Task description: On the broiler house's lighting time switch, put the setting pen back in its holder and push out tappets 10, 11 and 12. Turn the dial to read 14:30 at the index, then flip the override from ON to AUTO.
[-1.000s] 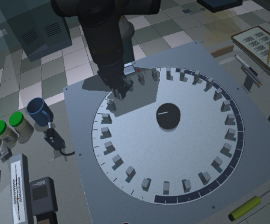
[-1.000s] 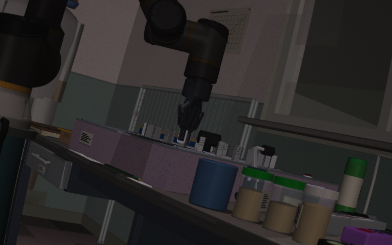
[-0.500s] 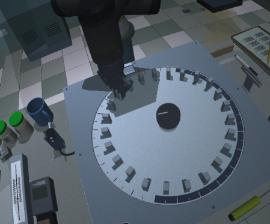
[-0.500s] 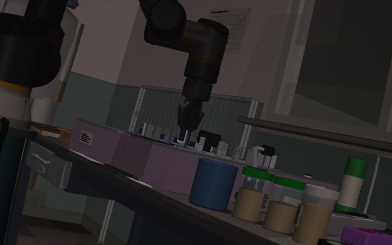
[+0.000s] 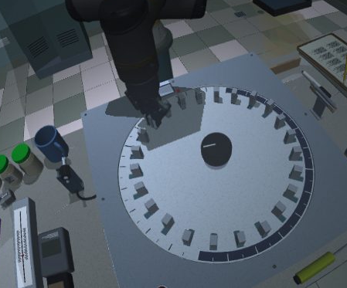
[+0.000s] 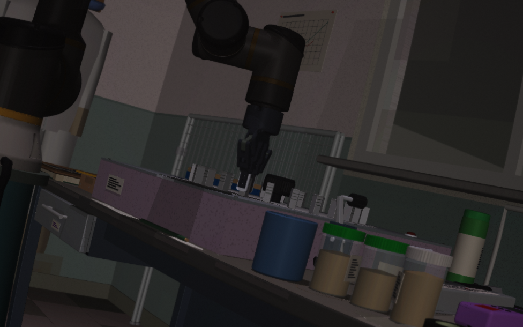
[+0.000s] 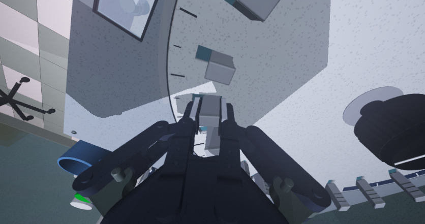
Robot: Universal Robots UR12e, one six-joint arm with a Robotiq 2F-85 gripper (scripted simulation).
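On the bench a grey panel carries the time switch's round dial (image 5: 216, 173), ringed with small grey tappets and with a black knob (image 5: 216, 149) at its centre. At the dial's upper-left rim my gripper (image 5: 153, 122) (image 7: 209, 110) is closed around one grey tappet (image 7: 209, 111), which the wrist camera shows between the fingers. Neighbouring tappets (image 7: 219, 67) sit further along the rim with teal slots at their outer ends. The setting pen (image 5: 319, 88) rests on its stand at the panel's right edge. The override switch (image 5: 170, 89) is partly hidden behind my wrist.
Behind the panel are a tiled floor and a grey cabinet (image 5: 42, 31). Left of it stand a blue mug (image 5: 50, 143), green-lidded jars (image 5: 9, 168) and small instruments. A clipboard (image 5: 338, 61) lies at the right and a yellow-handled tool (image 5: 317, 268) at the near right.
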